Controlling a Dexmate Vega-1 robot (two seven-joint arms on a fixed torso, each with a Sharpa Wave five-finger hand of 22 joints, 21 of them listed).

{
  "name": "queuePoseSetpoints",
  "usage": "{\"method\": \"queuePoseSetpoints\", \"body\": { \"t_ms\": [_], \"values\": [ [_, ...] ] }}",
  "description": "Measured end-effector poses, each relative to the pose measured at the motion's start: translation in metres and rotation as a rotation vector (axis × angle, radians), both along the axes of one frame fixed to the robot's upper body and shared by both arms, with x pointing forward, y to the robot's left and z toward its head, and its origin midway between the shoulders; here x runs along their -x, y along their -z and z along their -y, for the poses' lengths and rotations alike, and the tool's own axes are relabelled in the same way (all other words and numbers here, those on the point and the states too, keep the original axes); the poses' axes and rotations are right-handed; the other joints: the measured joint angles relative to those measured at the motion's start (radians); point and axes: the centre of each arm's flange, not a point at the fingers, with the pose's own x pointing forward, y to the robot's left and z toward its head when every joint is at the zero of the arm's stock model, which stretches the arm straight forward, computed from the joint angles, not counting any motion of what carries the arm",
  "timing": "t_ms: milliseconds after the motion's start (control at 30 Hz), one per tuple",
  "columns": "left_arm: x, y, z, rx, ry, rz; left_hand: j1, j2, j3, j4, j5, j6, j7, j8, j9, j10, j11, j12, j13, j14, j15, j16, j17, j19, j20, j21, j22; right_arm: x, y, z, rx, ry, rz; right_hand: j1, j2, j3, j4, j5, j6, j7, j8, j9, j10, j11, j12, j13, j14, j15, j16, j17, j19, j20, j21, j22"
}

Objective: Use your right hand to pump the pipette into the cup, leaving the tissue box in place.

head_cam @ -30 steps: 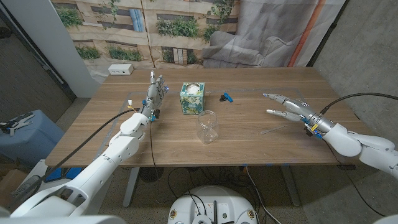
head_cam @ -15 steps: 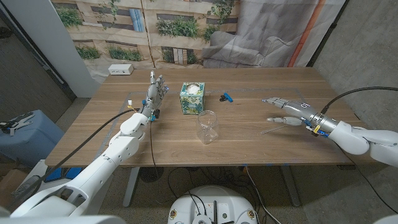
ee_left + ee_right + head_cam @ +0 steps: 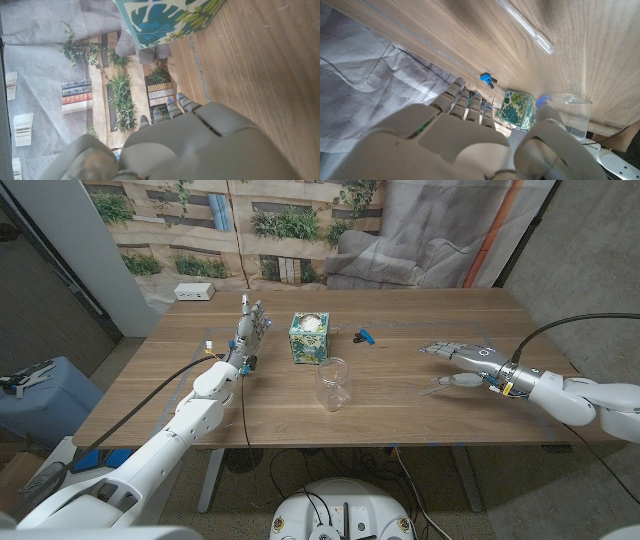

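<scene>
Pipette [image 3: 437,390]: a thin clear tube lying flat on the wooden table [image 3: 400,415], toward its right side and nearer the front edge than the back. The head view shows it as a faint pale line just under the right hand [image 3: 462,360], whose fingers hang above it, spread and holding nothing; whether any fingertip touches the tube cannot be told. The right wrist view gives the pipette [image 3: 525,26] far more plainly, a transparent rod on bare wood, apart from the palm side of the right hand [image 3: 460,145] below it. That view also takes in the clear cup [image 3: 572,117], the tissue box [image 3: 519,111] and a small blue object [image 3: 486,79] on the table.

From the head camera the cup [image 3: 334,384] stands upright near the middle of the table, toward the front edge, well to the left of the pipette. The tissue box [image 3: 309,337], printed with green leaves, sits behind the cup, and the blue object [image 3: 364,335] lies beside the box, toward the back edge.

The left hand [image 3: 250,328] stands upright near the table's left side, fingers extended and close together, holding nothing. The left wrist view shows its palm side with the tissue box [image 3: 165,20] just beyond the fingertips.
</scene>
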Motion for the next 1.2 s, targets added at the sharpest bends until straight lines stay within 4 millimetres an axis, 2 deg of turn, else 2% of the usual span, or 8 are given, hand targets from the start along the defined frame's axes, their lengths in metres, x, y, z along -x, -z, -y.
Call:
{"method": "queuePoseSetpoints", "body": {
  "t_ms": [33, 200, 433, 600, 733, 867, 967, 1200],
  "values": [
    [0.0, 0.0, 0.0, 0.0, 0.0, 0.0, 0.0, 0.0, 0.0, 0.0, 0.0, 0.0, 0.0, 0.0, 0.0, 0.0, 0.0, 0.0, 0.0, 0.0, 0.0, 0.0, 0.0, 0.0, 0.0, 0.0, 0.0, -0.007, -0.003, 0.009, 0.003, 0.082, 0.003, 0.008, 0.002, 0.002, -0.002, 0.0, 0.006, 0.0, 0.005, 0.0, 0.004, -0.004, 0.002, 0.0, 0.0, 0.0, 0.0, -0.002, 0.0, 0.0, 0.0, 0.0],
    [0.0, 0.0, 0.0, 0.0, 0.0, 0.0, 0.0, 0.0, 0.0, 0.0, 0.0, 0.0, 0.0, 0.0, 0.0, 0.0, 0.0, 0.0, 0.0, 0.0, 0.0, 0.0, 0.0, 0.0, 0.0, 0.0, 0.0, -0.001, -0.006, 0.004, 0.022, 0.097, 0.0, 0.057, -0.014, 0.009, -0.009, 0.0, 0.032, 0.0, 0.019, 0.0, 0.024, -0.006, 0.002, 0.005, 0.007, -0.007, 0.008, -0.005, 0.007, 0.007, 0.005, 0.0],
    [0.0, 0.0, 0.0, 0.0, 0.0, 0.0, 0.0, 0.0, 0.0, 0.0, 0.0, 0.0, 0.0, 0.0, 0.0, 0.0, 0.0, 0.0, 0.0, 0.0, 0.0, 0.0, 0.0, 0.0, 0.0, 0.0, 0.0, 0.006, -0.011, -0.005, 0.041, 0.118, -0.018, 0.209, -0.055, 0.055, -0.008, 0.008, 0.064, -0.018, 0.043, 0.005, 0.086, -0.036, 0.013, 0.009, 0.013, -0.024, 0.015, -0.014, -0.015, 0.021, 0.0, -0.002],
    [0.0, 0.0, 0.0, 0.0, 0.0, 0.0, 0.0, 0.0, 0.0, 0.0, 0.0, 0.0, 0.0, 0.0, 0.0, 0.0, 0.0, 0.0, 0.0, 0.0, 0.0, 0.0, 0.0, 0.0, 0.0, 0.0, 0.0, 0.007, -0.016, -0.007, 0.038, 0.152, -0.038, 0.273, -0.083, 0.069, -0.008, 0.008, 0.084, -0.027, 0.05, 0.006, 0.115, -0.047, 0.021, 0.009, 0.028, -0.031, 0.019, -0.019, -0.02, 0.027, 0.0, -0.003],
    [0.0, 0.0, 0.0, 0.0, 0.0, 0.0, 0.0, 0.0, 0.0, 0.0, 0.0, 0.0, 0.0, 0.0, 0.0, 0.0, 0.0, 0.0, 0.0, 0.0, 0.0, 0.0, 0.0, 0.0, 0.0, 0.0, 0.0, 0.007, -0.018, -0.008, 0.034, 0.189, -0.069, 0.342, -0.109, 0.082, -0.007, 0.008, 0.116, -0.033, 0.068, 0.009, 0.154, -0.049, 0.024, 0.014, 0.068, -0.03, 0.035, -0.019, 0.008, 0.046, 0.009, -0.003],
    [0.0, 0.0, 0.0, 0.0, 0.0, 0.001, 0.0, 0.0, 0.0, 0.0, 0.0, 0.0, 0.0, 0.0, 0.0, 0.0, 0.0, 0.0, 0.0, 0.0, 0.0, 0.0, 0.0, 0.0, 0.0, 0.0, 0.0, 0.008, -0.02, -0.011, 0.032, 0.199, -0.082, 0.408, -0.145, 0.087, -0.004, 0.008, 0.153, -0.036, 0.087, 0.009, 0.197, -0.05, 0.029, 0.017, 0.12, -0.032, 0.055, -0.019, 0.071, 0.019, 0.019, 0.0],
    [0.0, 0.0, 0.0, 0.0, 0.0, 0.001, 0.0, 0.0, 0.0, 0.0, 0.0, 0.0, 0.0, 0.0, 0.0, 0.0, 0.0, 0.0, 0.0, 0.0, 0.0, 0.0, 0.0, 0.0, 0.0, 0.0, 0.0, 0.009, -0.021, -0.014, 0.03, 0.2, -0.089, 0.437, -0.15, 0.087, -0.004, 0.008, 0.165, -0.037, 0.093, 0.009, 0.22, -0.055, 0.032, 0.019, 0.147, -0.033, 0.065, -0.017, 0.103, 0.001, 0.024, 0.0],
    [0.0, 0.0, 0.0, 0.0, 0.0, 0.0, 0.0, 0.0, 0.0, 0.0, 0.0, 0.0, 0.0, 0.0, 0.0, 0.0, 0.0, 0.0, 0.0, 0.0, 0.0, 0.0, 0.0, 0.0, 0.0, 0.0, 0.0, 0.009, -0.021, -0.018, 0.026, 0.21, -0.117, 0.493, -0.159, 0.087, -0.003, -0.001, 0.192, -0.043, 0.101, 0.008, 0.254, -0.054, 0.036, 0.019, 0.174, -0.034, 0.074, -0.018, 0.147, -0.007, 0.024, -0.003]
  ]
}}
